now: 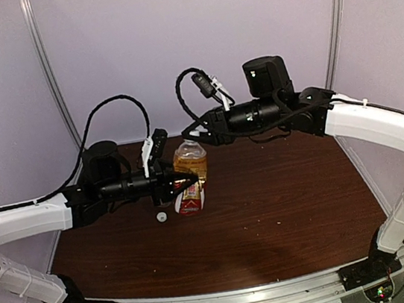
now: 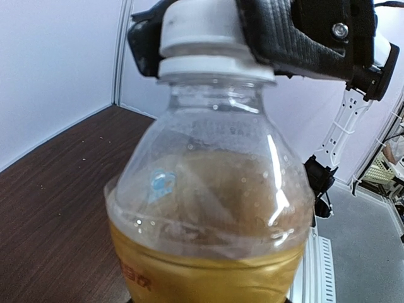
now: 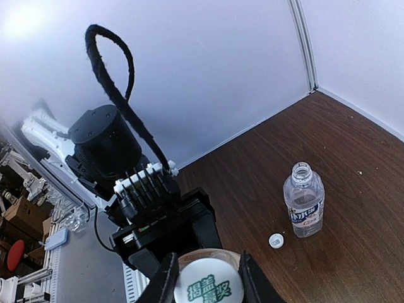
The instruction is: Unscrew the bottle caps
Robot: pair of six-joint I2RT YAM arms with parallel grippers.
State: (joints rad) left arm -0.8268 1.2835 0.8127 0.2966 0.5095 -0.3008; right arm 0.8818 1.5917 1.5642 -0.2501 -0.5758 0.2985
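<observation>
The amber bottle point(image 1: 191, 165) with a red-yellow label is held upright in the air above the table and fills the left wrist view point(image 2: 208, 208). My left gripper point(image 1: 182, 183) is shut on its body from the left. Its white cap point(image 3: 208, 287), printed in green, sits between the fingers of my right gripper point(image 3: 208, 284), which is shut on it from the right. That cap point(image 2: 202, 31) also shows in the left wrist view, with a black finger pad point(image 2: 297, 38) pressed against it. The clear bottle point(image 3: 303, 201) stands open-necked, with its loose white cap point(image 3: 276, 240) lying beside it on the table.
The dark wooden table point(image 1: 285, 207) is enclosed by pale walls at the back and sides. A loose white cap point(image 1: 161, 217) lies just in front of the left gripper. Both arms meet over the table's centre-left.
</observation>
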